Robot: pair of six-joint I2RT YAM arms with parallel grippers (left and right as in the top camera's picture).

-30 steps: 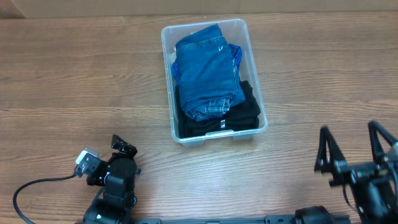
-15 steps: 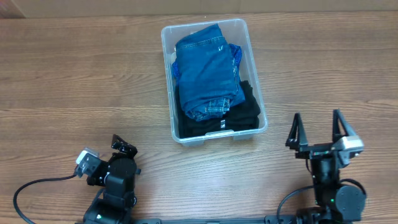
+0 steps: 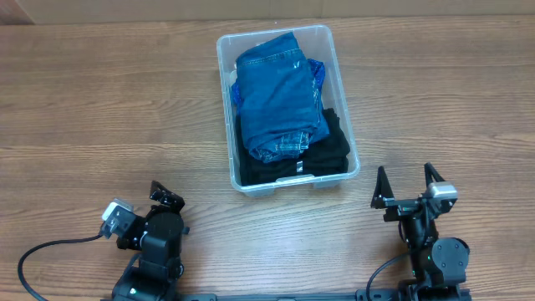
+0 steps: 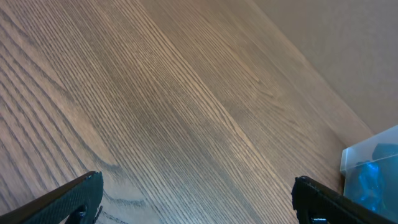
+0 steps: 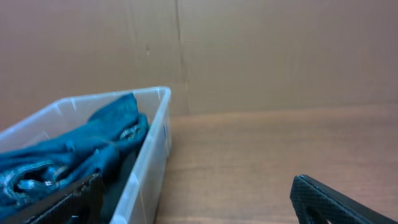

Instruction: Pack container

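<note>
Looking down from overhead, finds the container [image 3: 343, 117] at the far middle of the table [image 3: 100, 100], long side running near to far, holding folded blue jeans [image 3: 280, 92] on top of a black garment [image 3: 330, 150]. Finds the right gripper [image 3: 405, 171] near and just right of the container's near-right corner, apart from it, fingers spread wide with nothing between. Places the left arm [image 3: 155, 234] at the near left, folded low, well apart from the container; cannot tell its finger spread from up there.

Settles that from the left wrist view instead: left gripper [image 4: 199, 208] with its fingertips [image 4: 68, 199] at the lower corners, wide apart over bare wood grain, plus a sliver of the container's corner with blue inside at the right edge.

Gains from the right wrist view what overhead lacks: a side look at the clear wall, denim heaped to about the rim, and a brown backdrop [image 5: 249, 56] behind the table. Shows the container at the left there, the spread fingers empty.

Compared with a second ago, sees the right gripper moved in from the right edge of the overhead picture, leftward toward the container, and no longer blurred. Sees no change in the left arm, the container or the clothes.
</note>
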